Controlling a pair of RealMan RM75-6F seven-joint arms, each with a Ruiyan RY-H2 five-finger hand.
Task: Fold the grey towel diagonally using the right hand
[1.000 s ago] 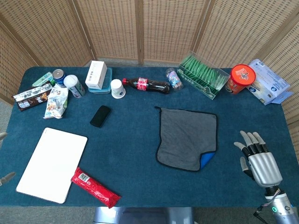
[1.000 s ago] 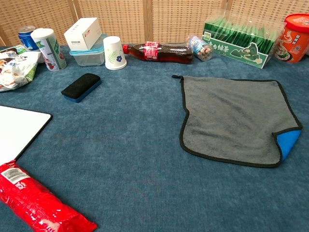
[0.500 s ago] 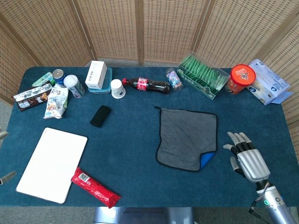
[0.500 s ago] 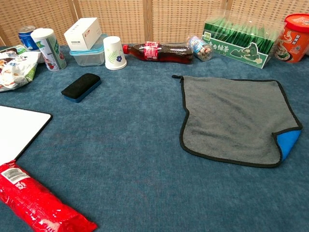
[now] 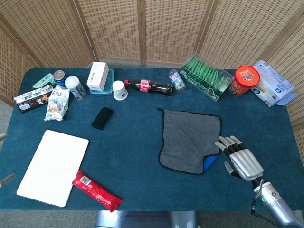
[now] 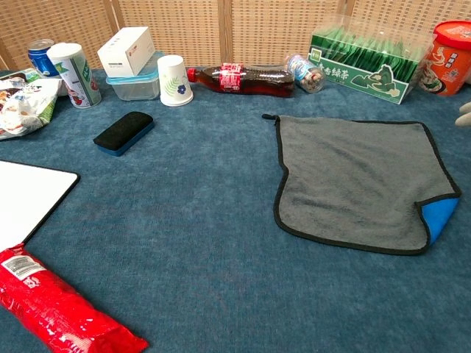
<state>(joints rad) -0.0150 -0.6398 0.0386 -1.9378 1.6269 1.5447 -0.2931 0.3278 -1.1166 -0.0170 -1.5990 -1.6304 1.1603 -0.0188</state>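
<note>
The grey towel (image 5: pixel 189 137) lies flat on the blue table, right of centre, with black edging; it shows again as the grey towel (image 6: pixel 353 176) in the chest view. Its near right corner (image 5: pixel 211 162) is turned over and shows blue. My right hand (image 5: pixel 240 159) hovers palm down just right of that corner, its fingers spread and holding nothing, the fingertips a short gap from the towel's edge. Two pale fingertips (image 6: pixel 464 114) of it peek in at the chest view's right edge. Of my left hand (image 5: pixel 5 179) only two spread fingertips show at the far left edge.
A cola bottle (image 5: pixel 151 87), a green packet box (image 5: pixel 207 77) and an orange tub (image 5: pixel 245 79) stand behind the towel. A black eraser (image 5: pixel 102 118), a white board (image 5: pixel 53 166) and a red packet (image 5: pixel 96 190) lie to the left. Cans, a cup and boxes line the far left.
My right hand has moved left and slightly forward, from the table's right front toward the towel's blue corner. The towel has not moved.
</note>
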